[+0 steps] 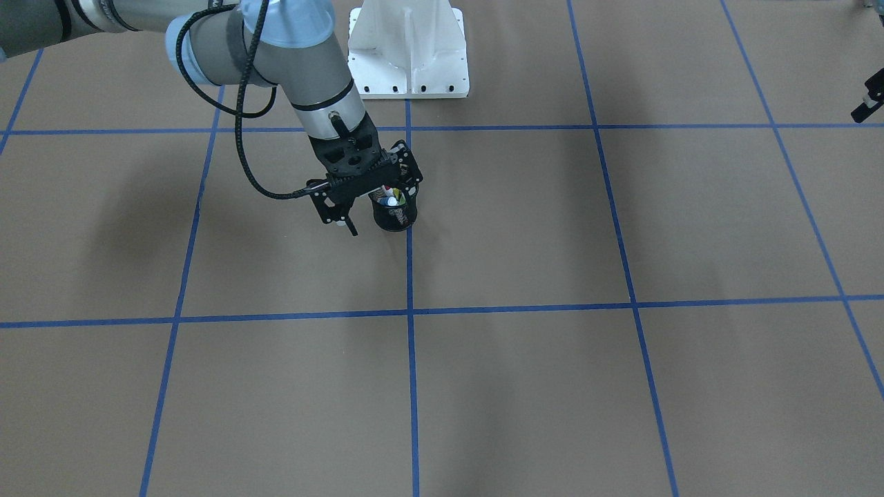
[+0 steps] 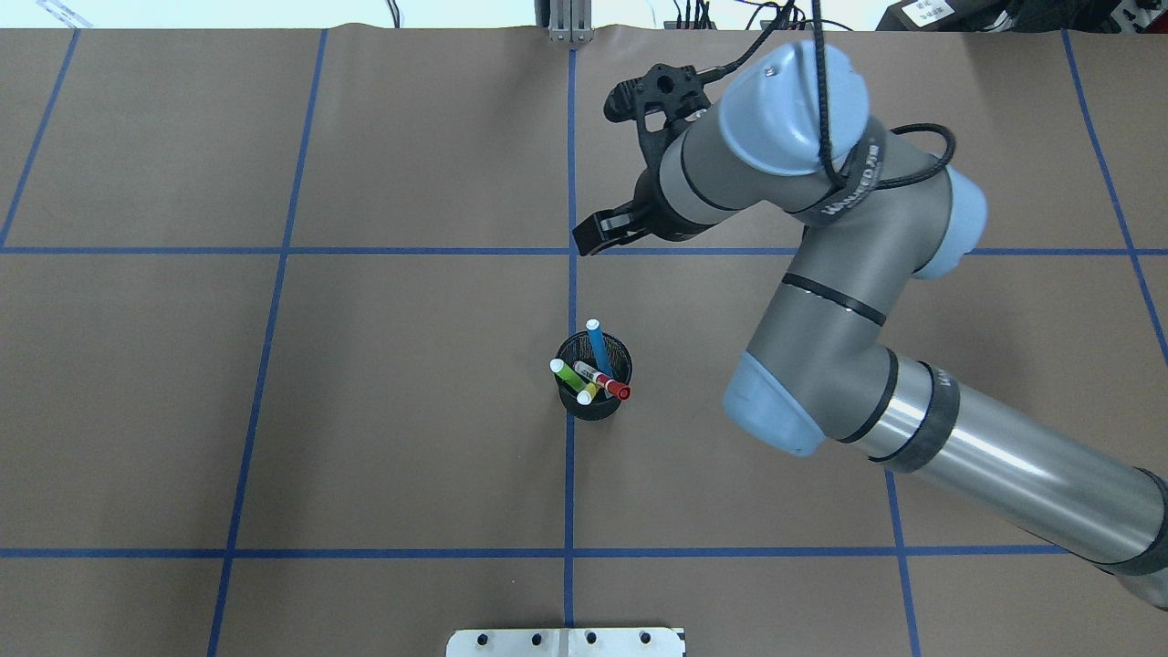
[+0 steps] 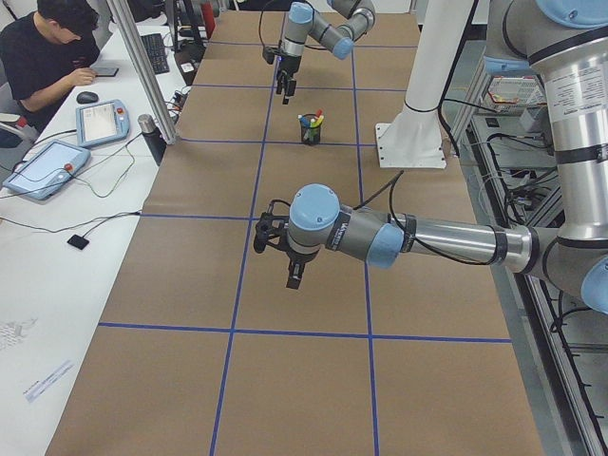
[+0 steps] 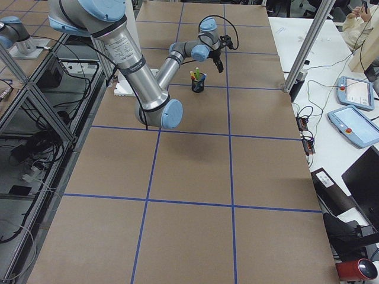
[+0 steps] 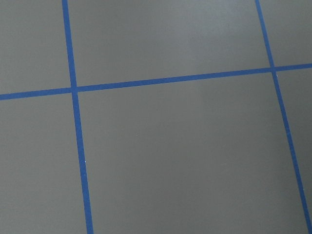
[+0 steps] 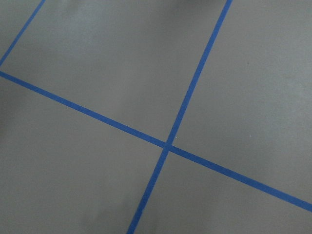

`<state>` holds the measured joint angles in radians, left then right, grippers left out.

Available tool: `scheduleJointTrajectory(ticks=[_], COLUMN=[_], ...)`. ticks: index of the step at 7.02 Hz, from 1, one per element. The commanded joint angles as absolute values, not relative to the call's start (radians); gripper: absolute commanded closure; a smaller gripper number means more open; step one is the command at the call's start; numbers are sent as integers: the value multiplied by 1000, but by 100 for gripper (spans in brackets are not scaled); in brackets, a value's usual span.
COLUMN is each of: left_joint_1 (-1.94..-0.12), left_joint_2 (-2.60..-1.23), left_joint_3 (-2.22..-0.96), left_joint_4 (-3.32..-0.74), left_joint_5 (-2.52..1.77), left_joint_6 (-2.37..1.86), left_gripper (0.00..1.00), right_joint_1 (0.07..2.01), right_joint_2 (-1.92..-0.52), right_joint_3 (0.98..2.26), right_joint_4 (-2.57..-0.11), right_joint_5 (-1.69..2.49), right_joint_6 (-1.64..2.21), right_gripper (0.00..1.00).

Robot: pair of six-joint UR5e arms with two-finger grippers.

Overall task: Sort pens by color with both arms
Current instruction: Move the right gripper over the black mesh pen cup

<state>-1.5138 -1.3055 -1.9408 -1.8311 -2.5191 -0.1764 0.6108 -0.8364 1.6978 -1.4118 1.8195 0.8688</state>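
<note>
The black two-finger right gripper [image 2: 593, 237] hangs clear of the black wire-mesh cup [image 2: 593, 408], holding no pen; its jaws stand wide open, as do those of the left gripper [image 3: 294, 277]; in the cup we see the slim blue marker [image 2: 598, 345], the red-capped white marker [image 2: 602, 380], the lime green marker [image 2: 568, 374] and the yellow marker [image 2: 589, 393].
</note>
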Motion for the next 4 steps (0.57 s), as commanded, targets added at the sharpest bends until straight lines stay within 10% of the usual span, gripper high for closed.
scheduleJointTrajectory(ticks=[1, 4], left_joint_1=[-1513, -1509], left_joint_2=[-1308, -1312], left_joint_3=[-1940, -1942], left_joint_4=[-1830, -1830], left_joint_5=[-2520, -2519], left_joint_6=[-176, -176], left_gripper=[0, 0], right_joint_1=[562, 505], right_joint_2=[-837, -894], right_joint_3=[1681, 1761], right_joint_4=[-1419, -1483], right_joint_5=[1749, 1652], right_joint_6=[899, 951], right_gripper=[12, 15])
